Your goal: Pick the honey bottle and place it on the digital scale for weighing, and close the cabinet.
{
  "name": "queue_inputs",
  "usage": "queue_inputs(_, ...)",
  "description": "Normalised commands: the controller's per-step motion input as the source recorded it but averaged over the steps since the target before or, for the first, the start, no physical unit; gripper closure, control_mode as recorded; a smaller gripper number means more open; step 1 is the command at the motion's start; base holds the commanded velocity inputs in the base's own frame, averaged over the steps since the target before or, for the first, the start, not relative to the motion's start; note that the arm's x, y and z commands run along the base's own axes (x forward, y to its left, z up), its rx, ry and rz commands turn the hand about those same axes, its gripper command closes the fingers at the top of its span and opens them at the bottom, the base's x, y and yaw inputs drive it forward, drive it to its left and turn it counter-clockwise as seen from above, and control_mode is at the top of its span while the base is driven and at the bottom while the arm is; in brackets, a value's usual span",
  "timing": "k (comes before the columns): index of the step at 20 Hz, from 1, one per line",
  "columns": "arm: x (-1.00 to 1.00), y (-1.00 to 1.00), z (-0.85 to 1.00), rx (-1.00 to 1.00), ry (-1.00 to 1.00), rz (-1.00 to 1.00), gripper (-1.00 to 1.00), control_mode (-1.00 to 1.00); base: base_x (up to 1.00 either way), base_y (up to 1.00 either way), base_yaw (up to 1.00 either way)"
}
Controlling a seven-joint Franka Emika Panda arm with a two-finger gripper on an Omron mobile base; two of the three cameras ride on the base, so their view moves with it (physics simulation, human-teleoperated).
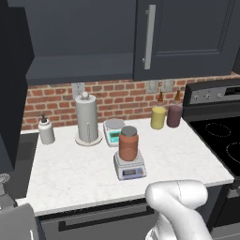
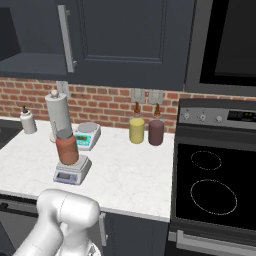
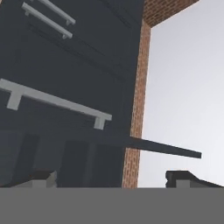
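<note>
The honey bottle [image 1: 128,143] [image 2: 66,148], reddish-brown with a grey lid, stands upright on the low grey digital scale [image 1: 130,167] [image 2: 73,171] mid-counter. Above it, the dark cabinet [image 1: 187,37] [image 2: 130,35] has its right door shut, with a silver bar handle [image 1: 149,35]. Its left door [image 1: 11,84] is swung out, baring the compartment. My gripper [image 3: 111,179] is open and holds nothing. Its fingertips [image 3: 41,177] rise in front of a dark panelled face with a long silver handle [image 3: 57,103] and a thin dark edge [image 3: 166,148].
A paper towel stand [image 1: 86,119], a round-plate scale with a teal display [image 1: 114,131], a white dispenser [image 1: 46,130], a yellow canister [image 1: 158,117] and a maroon canister [image 1: 174,115] line the brick backsplash. A black stove [image 1: 220,136] borders the counter on the right.
</note>
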Motion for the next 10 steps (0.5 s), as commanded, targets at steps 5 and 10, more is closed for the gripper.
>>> queue_inputs(5,0.47,0.82,-0.4,0.1,-0.01,-0.08,-1.0,-1.0,0.0,0.0,0.0)
queue_inputs(10,0.94,0.73,-0.77,0.16,-0.06,-0.03,-1.0,-1.0,0.0,0.0,0.0)
